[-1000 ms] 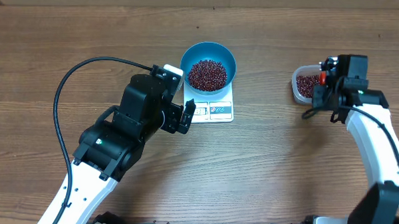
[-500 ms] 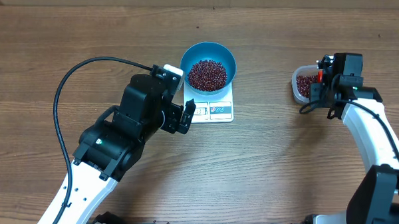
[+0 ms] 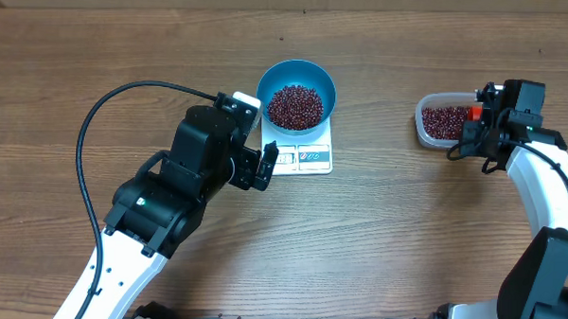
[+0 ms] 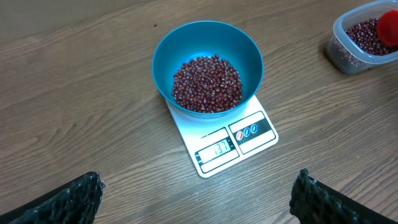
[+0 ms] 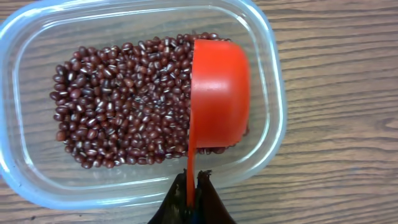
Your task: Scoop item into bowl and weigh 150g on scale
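1. The wooden table carries all items.

2. Left arm: a black cable loops out behind it. The left gripper hangs with its jaws spread wide apart and grips nothing. Only the two dark fingertips show, at the lower corners of the left wrist view.

3. Right arm: the right gripper has its jaws pressed together on the thin handle of the red scoop.

4. The clear plastic tub lies directly ahead of the right gripper, with its near rim just beyond the jaws. It is well apart from the left gripper, off to that gripper's far right.

5. The blue bowl stands straight ahead of the left gripper, centred between the lines of its two fingers and clear of both. It rests on the far part of the scale.

6. The white scale lies flat between the left gripper and the bowl. Its display edge faces the gripper. The digits appear to read 137.

7. Scoop: the handle runs forward from the right jaws. The cup sits inside the tub, right of centre, over the beans, with its rounded outer wall toward the wrist camera. Its contents cannot be seen.

8. Beans: one heap fills the bowl's bottom ahead of the left gripper. The remainder covers the tub floor ahead of the right gripper, mostly left of the cup.
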